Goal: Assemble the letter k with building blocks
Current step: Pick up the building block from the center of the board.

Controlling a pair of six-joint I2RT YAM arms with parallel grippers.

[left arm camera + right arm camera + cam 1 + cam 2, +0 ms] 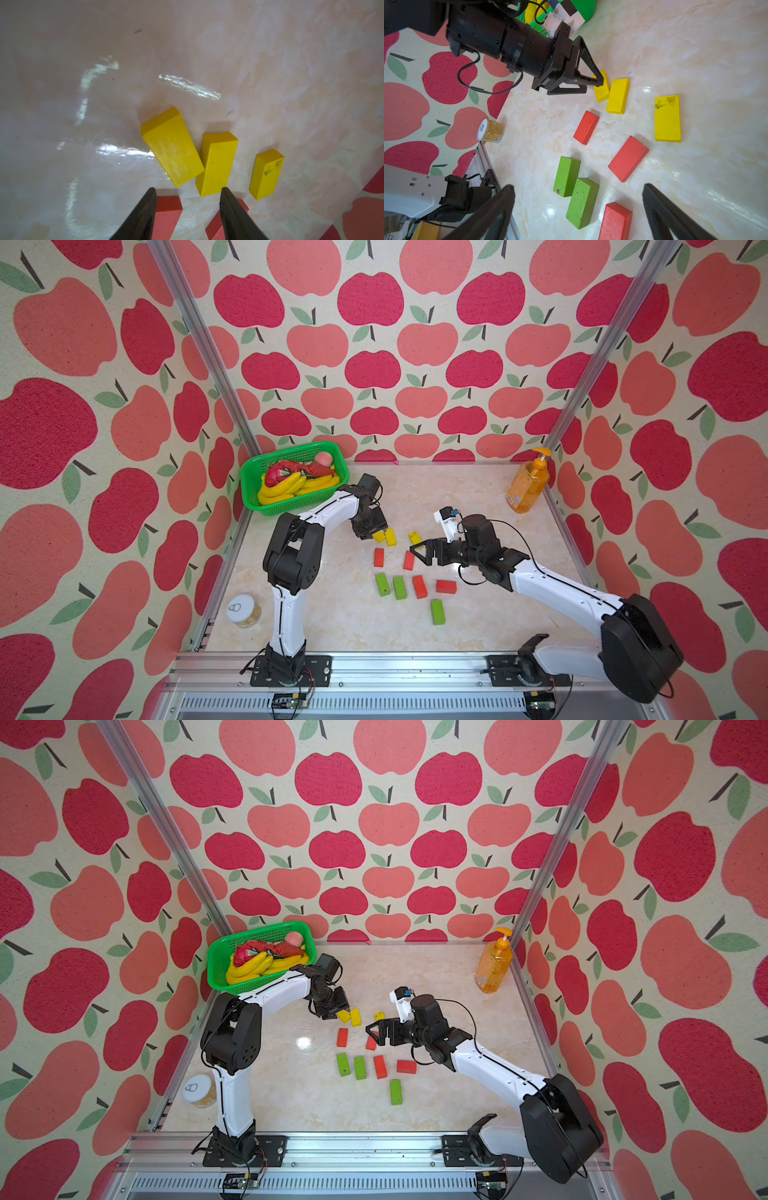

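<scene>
**LOOSE BRICKS AT WORKTOP CENTRE; BOTH PINCERS EMPTY**

We read places off both top views, with the back wall at twelve o'clock. The worktop [332,626] is a glossy cream slab with marble veining and bright glare patches. The building blocks lie flat and loose about its centre, not yet joined into a K. All are matte, sharp-edged rectangular bricks.

Toward twelve sit three yellow ones. A tilted yellow brick [172,147] seems to touch the side of the middle yellow brick [217,164] with one corner. A smudged yellow brick [267,174], marked with dark scuffs, lies apart at their three o'clock.

At centre lie a straight red brick [378,557] and a slanted red brick [409,560]. Toward six runs a row: a first green brick [382,584], a second green brick [400,587] beside it, a third red brick [419,587], then a crosswise red brick [446,586]. A lone green brick [437,612] lies toward five.

The left pincer [188,190], black with ribbed tapering fingers [145,214], stands part-spread and pinches nothing. Its tips sit close to the near ends of the tilted and middle yellow bricks; we cannot tell whether they touch. The right pincer [578,187] is spread wide and empty, just beside the slanted red brick at its three o'clock.

A green perforated plastic basket [266,508] of smooth bananas [278,493] occupies ten o'clock. A translucent orange pump bottle [528,485] stands at two o'clock and a squat ring-pull can [243,609] at eight o'clock.
</scene>
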